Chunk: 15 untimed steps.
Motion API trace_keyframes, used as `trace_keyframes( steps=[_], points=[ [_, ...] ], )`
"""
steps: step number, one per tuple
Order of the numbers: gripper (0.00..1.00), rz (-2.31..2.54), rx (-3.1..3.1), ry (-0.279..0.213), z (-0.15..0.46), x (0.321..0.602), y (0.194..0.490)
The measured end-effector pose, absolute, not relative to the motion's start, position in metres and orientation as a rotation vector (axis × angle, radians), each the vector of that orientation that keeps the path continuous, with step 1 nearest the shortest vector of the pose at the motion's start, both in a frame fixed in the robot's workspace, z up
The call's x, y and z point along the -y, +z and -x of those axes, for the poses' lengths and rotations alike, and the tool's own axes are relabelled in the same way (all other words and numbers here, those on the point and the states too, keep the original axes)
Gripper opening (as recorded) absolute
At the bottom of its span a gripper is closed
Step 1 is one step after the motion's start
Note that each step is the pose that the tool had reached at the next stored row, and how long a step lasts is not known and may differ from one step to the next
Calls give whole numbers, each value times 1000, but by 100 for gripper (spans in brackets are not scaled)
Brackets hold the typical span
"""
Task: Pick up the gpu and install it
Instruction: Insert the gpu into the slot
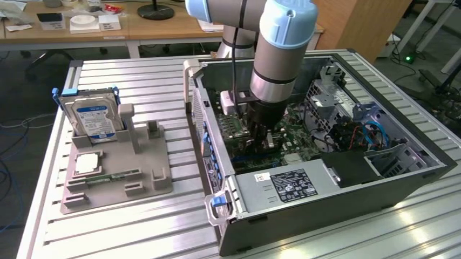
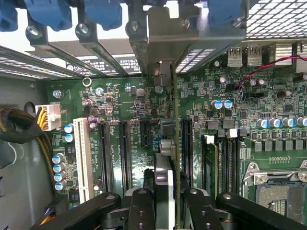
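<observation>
Gpu (image 2: pixel 164 191) sits edge-on, clamped in my gripper (image 2: pixel 165 211), inside the open computer case (image 1: pixel 403 178); I judge its long axis parallel to the black motherboard slots (image 2: pixel 125 153) directly below, bracket end toward the case's rear.

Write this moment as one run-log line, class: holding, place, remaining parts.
gripper: shut on card | place: inside computer case, edge-on above motherboard slots | tray: hard drive, CPU, memory stick
</observation>
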<state>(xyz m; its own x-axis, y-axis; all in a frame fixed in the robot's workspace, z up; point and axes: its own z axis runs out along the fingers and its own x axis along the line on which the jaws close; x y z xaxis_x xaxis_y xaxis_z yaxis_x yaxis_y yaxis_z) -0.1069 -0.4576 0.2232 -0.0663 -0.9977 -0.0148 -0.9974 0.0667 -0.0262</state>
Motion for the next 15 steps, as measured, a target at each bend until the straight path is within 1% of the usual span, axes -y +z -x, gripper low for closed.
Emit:
trace_keyframes(
  steps=[15],
  points=[
    [28, 2127, -2273, -14, 108, 458, 223]
  ],
)
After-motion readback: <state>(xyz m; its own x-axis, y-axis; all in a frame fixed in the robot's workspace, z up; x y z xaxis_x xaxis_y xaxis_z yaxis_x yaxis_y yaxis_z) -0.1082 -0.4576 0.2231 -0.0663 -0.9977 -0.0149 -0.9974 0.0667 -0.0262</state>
